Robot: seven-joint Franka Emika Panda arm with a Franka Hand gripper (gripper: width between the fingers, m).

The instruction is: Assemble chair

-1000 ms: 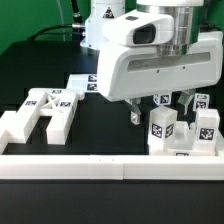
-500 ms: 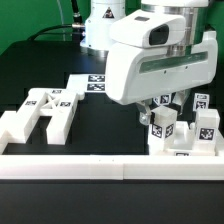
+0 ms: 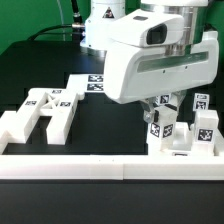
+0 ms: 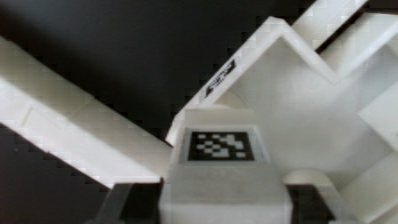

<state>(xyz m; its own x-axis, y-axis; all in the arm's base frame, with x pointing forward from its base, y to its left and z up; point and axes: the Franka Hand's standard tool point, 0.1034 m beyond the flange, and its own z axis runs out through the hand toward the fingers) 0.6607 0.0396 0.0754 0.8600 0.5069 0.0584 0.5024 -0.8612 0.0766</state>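
The chair is in separate white tagged pieces. In the exterior view, one upright block (image 3: 163, 131) stands at the right, and my gripper (image 3: 161, 108) has come down over its top. The wrist view shows that block (image 4: 267, 100) with its tag filling the space between the two dark fingers (image 4: 139, 200), which press on its sides: my gripper (image 4: 222, 197) is shut on it. A second tagged block (image 3: 207, 127) stands just to the exterior view's right. A wide forked chair piece (image 3: 40, 112) lies at the left.
A long white border rail (image 3: 100, 166) runs along the front edge. The marker board (image 3: 92, 82) lies flat in front of the arm's base. More white parts sit behind the gripper at the right, mostly hidden by the hand.
The gripper has stayed at the same height over the right-hand block. Its fingers, wide apart a second ago, have closed onto the block's sides. The gripped block has turned a little.
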